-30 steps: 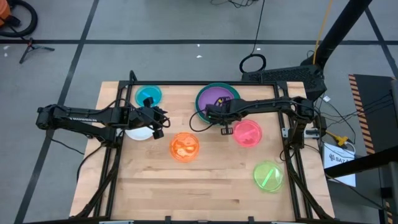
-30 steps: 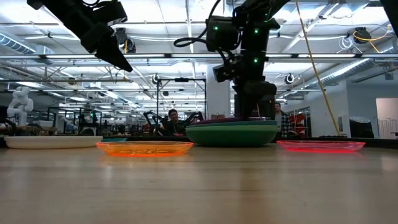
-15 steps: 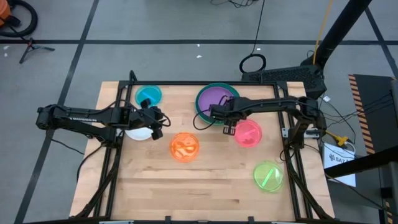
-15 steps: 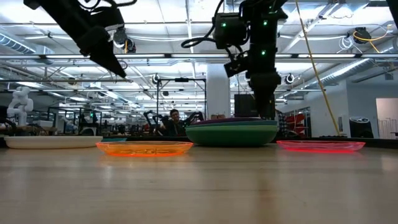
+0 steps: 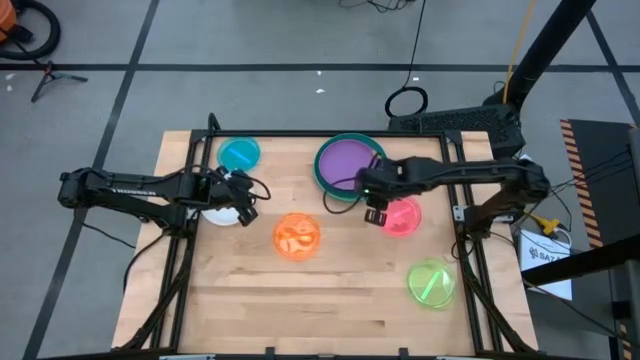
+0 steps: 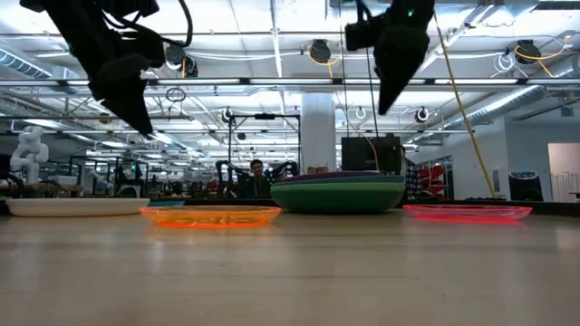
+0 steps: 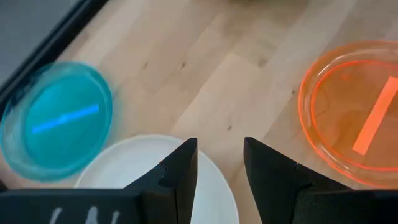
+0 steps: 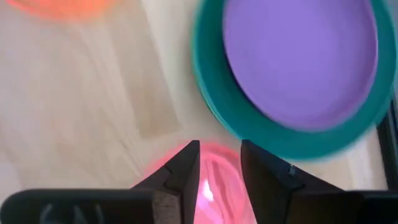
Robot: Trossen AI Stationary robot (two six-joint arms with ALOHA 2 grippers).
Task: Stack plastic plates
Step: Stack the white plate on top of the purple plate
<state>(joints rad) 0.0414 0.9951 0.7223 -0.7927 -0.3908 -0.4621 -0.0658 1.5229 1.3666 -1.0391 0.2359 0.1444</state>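
Leftmost, left gripper (image 5: pixel 243 203) over the white plate (image 5: pixel 222 212), fingers (image 7: pixel 180 171) slightly parted, holding nothing. Blue plate (image 5: pixel 239 154) behind the white one, orange plate (image 5: pixel 297 236) just to its right. Further right, purple plate (image 5: pixel 347 160) nested on the teal plate (image 5: pixel 325 180). Right gripper (image 5: pixel 374 213) raised between that stack and the pink plate (image 5: pixel 403 216), fingers (image 8: pixel 180 168) narrowly apart, empty. Lime plate (image 5: pixel 432 283) nearer the front, well right of the orange one.
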